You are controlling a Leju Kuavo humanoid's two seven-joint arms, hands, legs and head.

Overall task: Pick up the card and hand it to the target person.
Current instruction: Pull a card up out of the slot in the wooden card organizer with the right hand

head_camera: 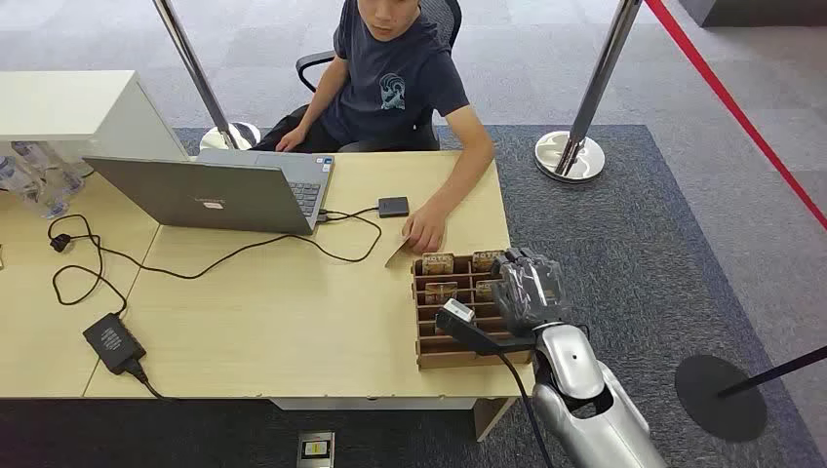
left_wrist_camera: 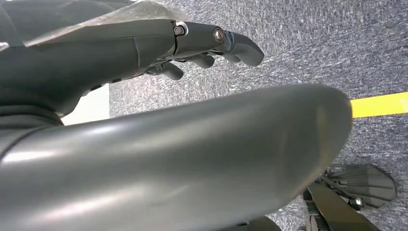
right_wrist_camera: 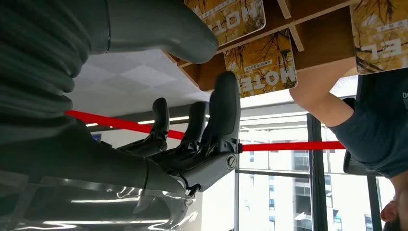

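Hotel cards (head_camera: pixel 438 261) thin, stiff, light, slippery in wooden tray (head_camera: pixel 425 343); best pinched by upper edge. Right hand (head_camera: pixel 528 290) above, fingers apart, holding nothing.

The right hand (head_camera: pixel 528 289) covers the right-hand compartments of the wooden card tray (head_camera: pixel 426 351) at the tabletop's right edge, hiding their contents. Card print (head_camera: pixel 438 261) there reads HOTEL. The person's head (head_camera: pixel 388 12) is cut off

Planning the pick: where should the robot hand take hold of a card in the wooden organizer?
Grip the card's exposed top edge, coming from above. The cards stand in the organizer's slots, walls shielding their sides, and the right robot hand hovers over the box.
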